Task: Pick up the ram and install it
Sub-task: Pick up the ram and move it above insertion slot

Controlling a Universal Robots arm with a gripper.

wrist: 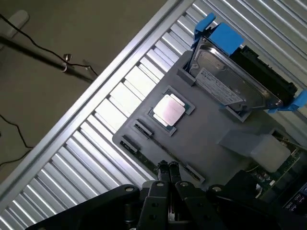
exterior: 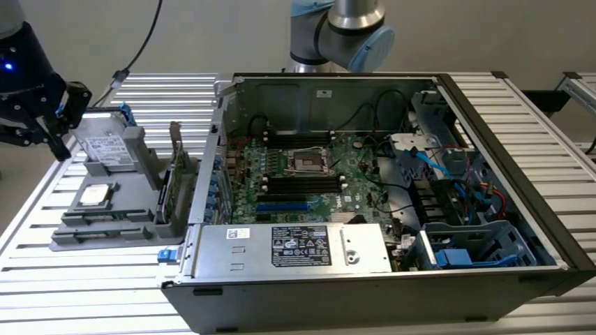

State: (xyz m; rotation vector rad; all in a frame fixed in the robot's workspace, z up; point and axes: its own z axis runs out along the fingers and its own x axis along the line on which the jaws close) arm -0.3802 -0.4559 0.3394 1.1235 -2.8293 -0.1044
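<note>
The ram (wrist: pixel 139 152) is a thin dark stick lying in a long groove at the edge of a grey parts tray (wrist: pixel 206 139); the same stick (exterior: pixel 102 235) sits near the tray's front in the exterior view. My gripper (wrist: pixel 168 166) hangs above the tray with its black fingers pressed together and nothing between them, the tips lined up over the ram's groove. In the exterior view the gripper (exterior: pixel 58 139) is at the far left, above the tray's (exterior: pixel 139 209) left end. The open computer case (exterior: pixel 521 265) shows its motherboard with black memory slots (exterior: pixel 298 183).
On the tray sit a silver processor (wrist: pixel 169 109) and a hard drive in blue brackets (wrist: pixel 230 81). A green card (exterior: pixel 173 178) stands on edge at the tray's right side, next to the case wall. A silver power supply (exterior: pixel 298 246) fills the case front. The slatted metal table (exterior: pixel 84 279) ends just left of the tray.
</note>
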